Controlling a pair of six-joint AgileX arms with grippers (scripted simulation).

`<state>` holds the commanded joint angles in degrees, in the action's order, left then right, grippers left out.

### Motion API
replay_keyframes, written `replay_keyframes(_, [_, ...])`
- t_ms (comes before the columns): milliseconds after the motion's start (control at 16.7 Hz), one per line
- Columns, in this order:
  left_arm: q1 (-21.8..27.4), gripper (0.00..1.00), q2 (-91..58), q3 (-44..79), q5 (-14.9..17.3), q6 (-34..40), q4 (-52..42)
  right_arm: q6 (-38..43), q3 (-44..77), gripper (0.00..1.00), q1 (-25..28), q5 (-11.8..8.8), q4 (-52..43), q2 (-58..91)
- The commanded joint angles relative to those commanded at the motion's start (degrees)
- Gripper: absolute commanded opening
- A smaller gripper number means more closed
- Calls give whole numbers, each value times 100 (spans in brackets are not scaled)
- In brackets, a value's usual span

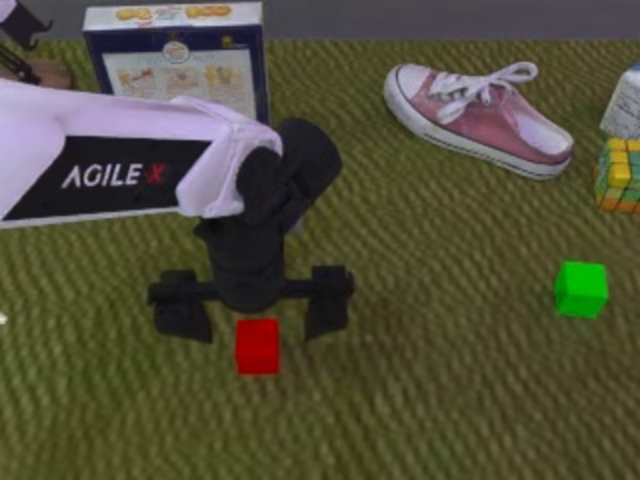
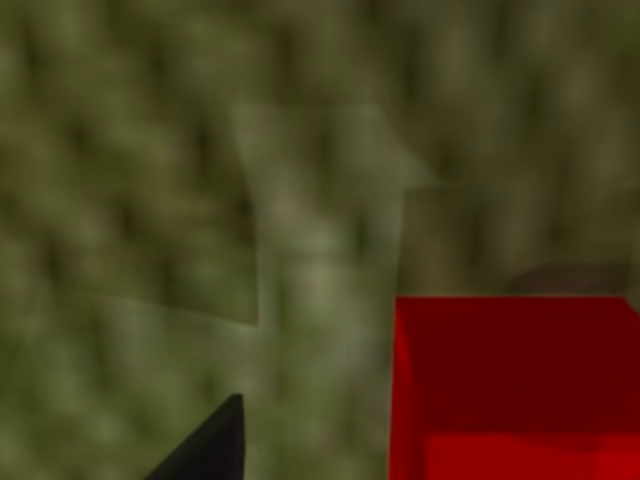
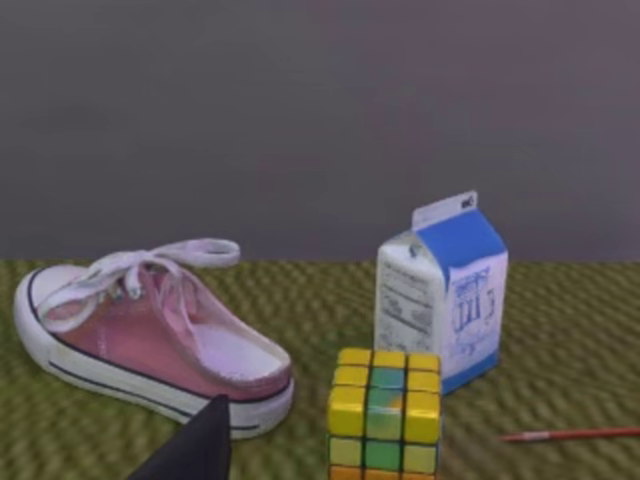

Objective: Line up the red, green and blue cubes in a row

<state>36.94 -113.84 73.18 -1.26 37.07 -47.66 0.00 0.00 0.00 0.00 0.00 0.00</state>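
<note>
The red cube [image 1: 257,346] lies on the green mat left of centre. My left gripper [image 1: 255,316] hangs low right over it, open wide, with one finger [image 1: 181,316] on each side and the cube at the level of the fingertips, touching neither. In the left wrist view the red cube [image 2: 515,390] fills a corner beside one black fingertip [image 2: 212,450]. The green cube [image 1: 581,289] sits alone far to the right. The blue cube is out of view. My right arm is outside the top view; one fingertip [image 3: 196,450] of its open gripper shows in its wrist view.
A pink slip-on shoe [image 1: 476,106] lies at the back right. Near the right edge stand a multicoloured puzzle cube [image 1: 619,176] and a milk carton [image 1: 625,98]. An upright box [image 1: 178,58] stands at the back left. A thin red stick [image 3: 575,435] lies by the carton.
</note>
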Motion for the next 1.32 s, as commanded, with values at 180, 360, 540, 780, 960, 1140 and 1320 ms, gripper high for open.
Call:
replay_keyframes(180, [-5, 100, 9, 17, 0, 1, -20, 0, 0, 100, 0, 0, 0, 0])
replay_keyframes(360, [-33, 100, 145, 294, -2, 33, -436, 0, 0, 100, 0, 0, 0, 0])
replay_keyframes(540, [-65, 100, 383, 689, 0, 49, -1143, 0, 0, 100, 0, 0, 0, 0])
replay_keyframes(780, [-84, 100, 556, 915, -5, 44, -1467, 0, 0, 100, 0, 0, 0, 0])
replay_keyframes(960, [-53, 100, 534, 900, -4, 44, -1452, 0, 0, 100, 0, 0, 0, 0])
replay_keyframes(1140, [-237, 100, 887, 569, -26, 21, -1225, 88, 343, 100, 68, -17, -238, 341])
replay_keyframes(1320, [-666, 100, 1784, -191, -64, -52, -710, 280, 1126, 100, 190, -26, -785, 1187])
